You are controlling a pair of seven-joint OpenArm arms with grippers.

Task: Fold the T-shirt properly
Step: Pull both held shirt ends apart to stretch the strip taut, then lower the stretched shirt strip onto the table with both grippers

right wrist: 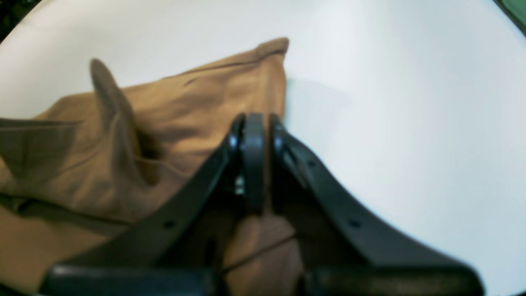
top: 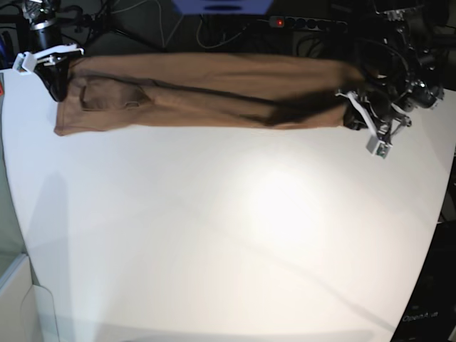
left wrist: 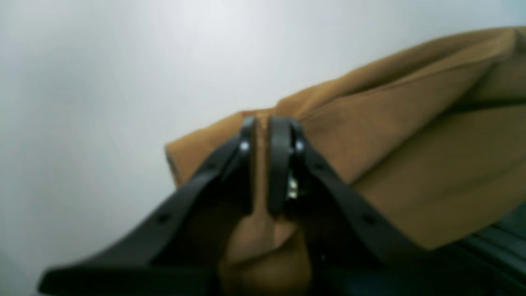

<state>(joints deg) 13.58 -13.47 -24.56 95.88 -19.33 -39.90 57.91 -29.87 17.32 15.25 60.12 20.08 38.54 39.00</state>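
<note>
Your T-shirt stretched in long band along far edge of white table, spanning left to right. Your left gripper clamped on shirt cloth at band's right end. Your right gripper clamped on cloth at left end. Dark crease runs along band. Both wrist views blurred.
</note>
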